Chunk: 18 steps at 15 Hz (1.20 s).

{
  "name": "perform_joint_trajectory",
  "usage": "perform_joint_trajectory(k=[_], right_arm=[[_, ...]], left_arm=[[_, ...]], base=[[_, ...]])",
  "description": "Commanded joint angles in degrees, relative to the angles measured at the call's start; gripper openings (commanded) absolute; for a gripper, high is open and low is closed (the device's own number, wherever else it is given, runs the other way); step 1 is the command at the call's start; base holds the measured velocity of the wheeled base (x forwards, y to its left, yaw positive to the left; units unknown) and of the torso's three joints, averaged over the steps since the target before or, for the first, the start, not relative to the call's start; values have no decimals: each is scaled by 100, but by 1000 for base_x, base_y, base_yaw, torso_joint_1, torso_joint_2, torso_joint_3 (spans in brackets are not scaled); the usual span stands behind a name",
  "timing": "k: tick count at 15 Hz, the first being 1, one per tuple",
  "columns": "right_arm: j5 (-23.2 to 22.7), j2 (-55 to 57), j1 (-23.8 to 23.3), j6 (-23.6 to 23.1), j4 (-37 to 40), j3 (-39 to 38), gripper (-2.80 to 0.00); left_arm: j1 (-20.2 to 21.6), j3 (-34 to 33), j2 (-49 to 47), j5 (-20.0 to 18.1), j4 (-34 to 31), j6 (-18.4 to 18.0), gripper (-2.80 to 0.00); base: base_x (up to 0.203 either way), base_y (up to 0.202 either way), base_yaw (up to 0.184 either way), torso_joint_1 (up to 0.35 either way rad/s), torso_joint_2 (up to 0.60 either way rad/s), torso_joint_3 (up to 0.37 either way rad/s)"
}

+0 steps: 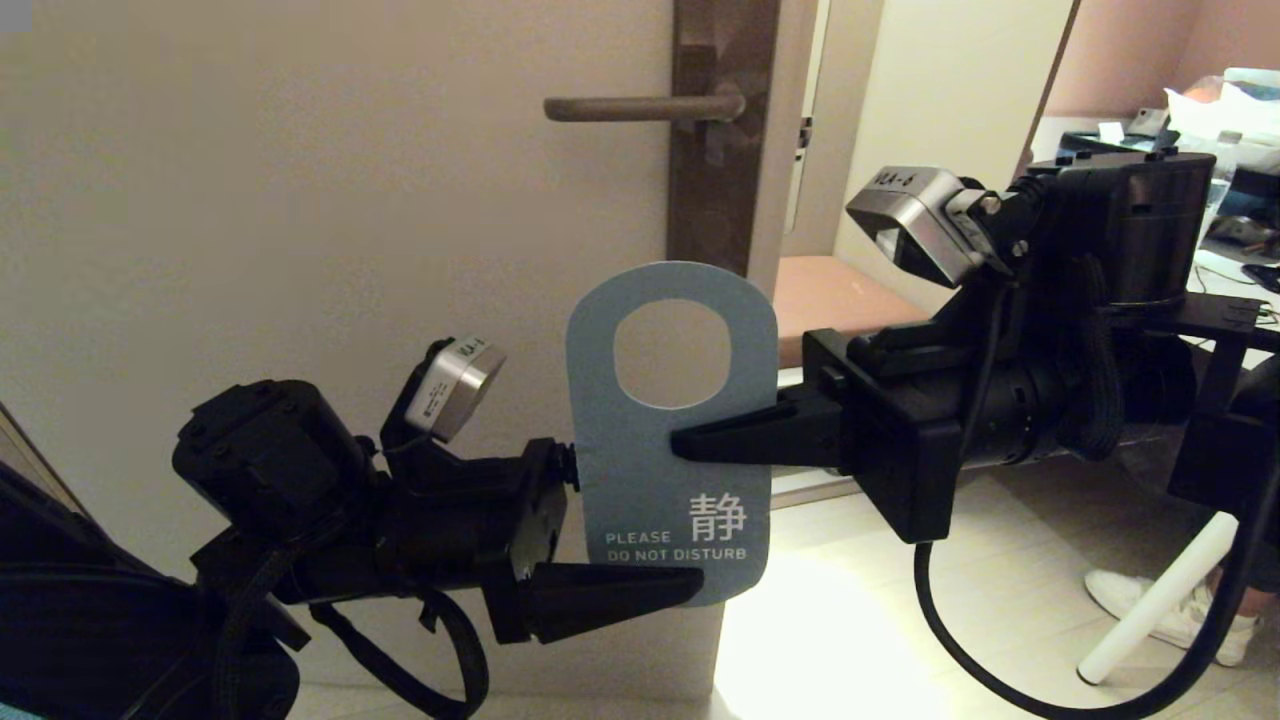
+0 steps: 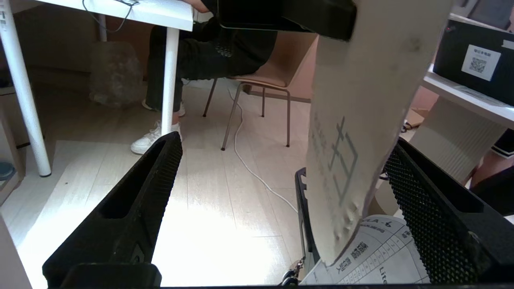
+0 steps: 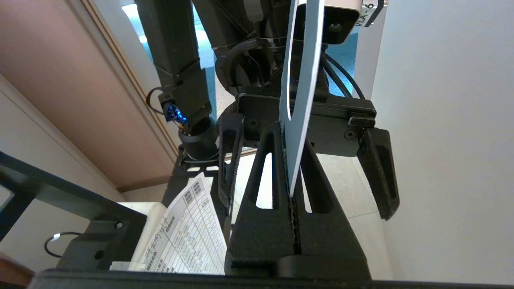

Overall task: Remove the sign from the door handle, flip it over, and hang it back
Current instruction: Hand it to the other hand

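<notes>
Your right gripper (image 1: pixel 690 442) is clamped on the right edge of the blue-grey rounded "DO NOT DISTURB" card sign (image 1: pixel 668 470), held upright, clear below the dark bronze lever door handle (image 1: pixel 640 107). Your left gripper (image 1: pixel 640 585) stands spread wide, its fingers straddling the sign's lower edge.

Matt card sign (image 1: pixel 668 440); handle (image 1: pixel 640 107) seemingly brushed metal.

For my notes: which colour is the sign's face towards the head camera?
Blue-grey sign, white lettering; head view.
</notes>
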State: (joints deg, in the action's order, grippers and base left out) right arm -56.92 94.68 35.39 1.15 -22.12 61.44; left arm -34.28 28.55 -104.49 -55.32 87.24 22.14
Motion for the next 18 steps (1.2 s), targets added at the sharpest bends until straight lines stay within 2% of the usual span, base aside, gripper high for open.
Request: perform_joint_trajectory(k=[1,6,15,18], right_arm=[[-12,6,3,0,-12,-1,-280],[-7,10,3,0,-12,-27,-280],[-4,9,3,-9,-12,-71,-280],[-4,13,3,-18,-12,-62,-280]], left_arm=[[0,1,-2,-32,241,9,0],[9,-34,-2,-23,241,-96,0],[-5,-43,51,-1,241,-52,0],[-123,-43,42,-5,241,-52,0]], base=[[0,0,0,0,0,0],[0,0,0,0,0,0],[0,0,0,0,0,0],[0,0,0,0,0,0]])
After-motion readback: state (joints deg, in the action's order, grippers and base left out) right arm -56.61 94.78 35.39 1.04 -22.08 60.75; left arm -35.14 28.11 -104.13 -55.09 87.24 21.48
